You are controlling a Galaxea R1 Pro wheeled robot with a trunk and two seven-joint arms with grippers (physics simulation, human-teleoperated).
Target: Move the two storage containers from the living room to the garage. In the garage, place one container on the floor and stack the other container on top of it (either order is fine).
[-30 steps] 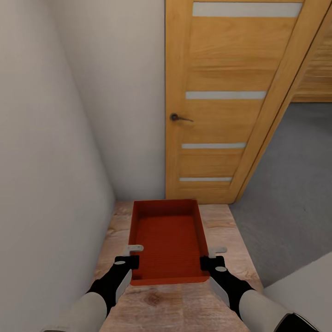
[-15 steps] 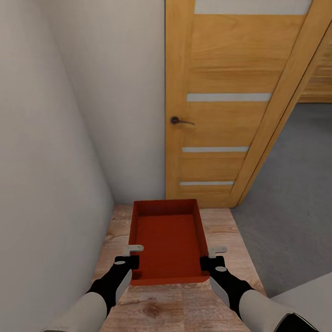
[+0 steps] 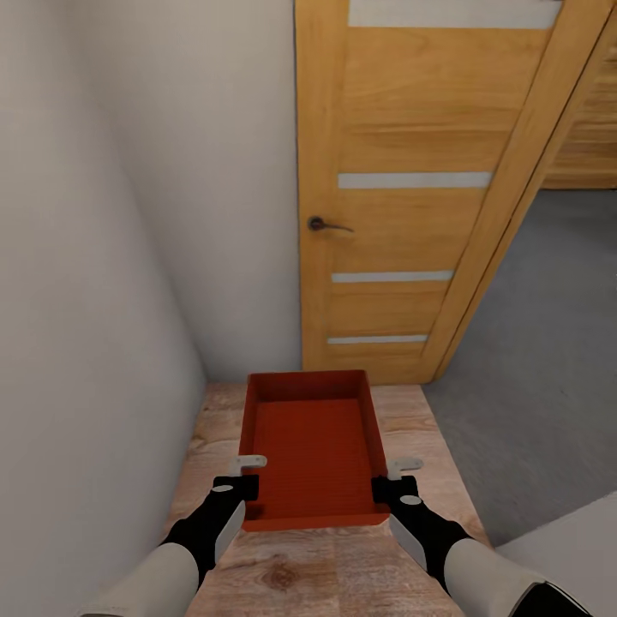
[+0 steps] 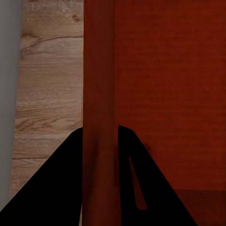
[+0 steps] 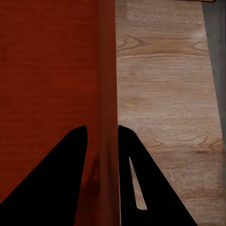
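Observation:
One orange-red storage container [image 3: 313, 446], open-topped and empty, hangs level above the light wood-plank floor [image 3: 343, 566] in front of me. My left gripper [image 3: 242, 480] is shut on its left wall near the near corner. My right gripper [image 3: 392, 482] is shut on the right wall opposite. In the left wrist view the thin wall [image 4: 100, 94] runs between the two dark fingers of the left gripper [image 4: 100, 136]. The right wrist view has the right gripper [image 5: 102, 134] clamped on the wall [image 5: 106, 70] the same way.
An oak door [image 3: 403, 188] with frosted strips and a dark handle [image 3: 324, 224] stands ahead. Right of it lies dark grey concrete floor [image 3: 548, 360]. A white wall [image 3: 86, 300] runs close on the left. A pale surface [image 3: 574, 531] juts in at the lower right.
The whole picture has shifted a little, with the door sliding left, so the camera has moved. The container stays held the same way between both grippers.

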